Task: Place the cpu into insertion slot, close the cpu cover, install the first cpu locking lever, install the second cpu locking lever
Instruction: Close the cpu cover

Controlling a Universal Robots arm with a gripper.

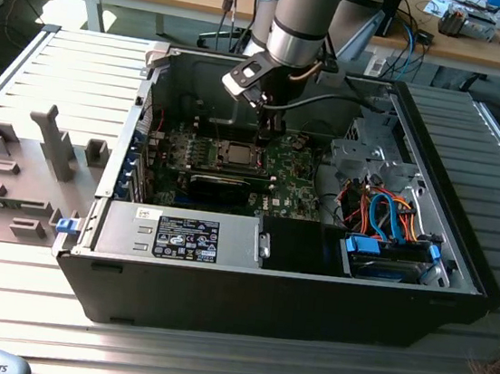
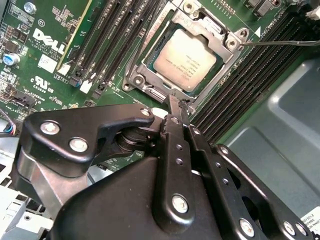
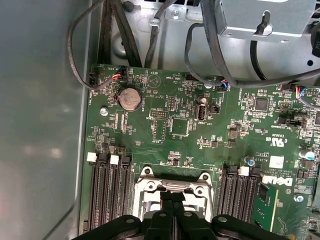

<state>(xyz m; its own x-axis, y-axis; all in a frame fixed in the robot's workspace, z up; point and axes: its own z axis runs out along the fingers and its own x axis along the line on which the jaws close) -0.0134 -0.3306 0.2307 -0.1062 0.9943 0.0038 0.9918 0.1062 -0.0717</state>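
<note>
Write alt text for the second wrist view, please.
The gripper, fingers together, hangs just beside the cpu, which sits framed by its metal cover. Green motherboard with black memory slots surrounds it.

Bright daylight glare on slatted table [image 1: 210,365], case [image 1: 189,88] interior dim w/ soft shadows
</note>
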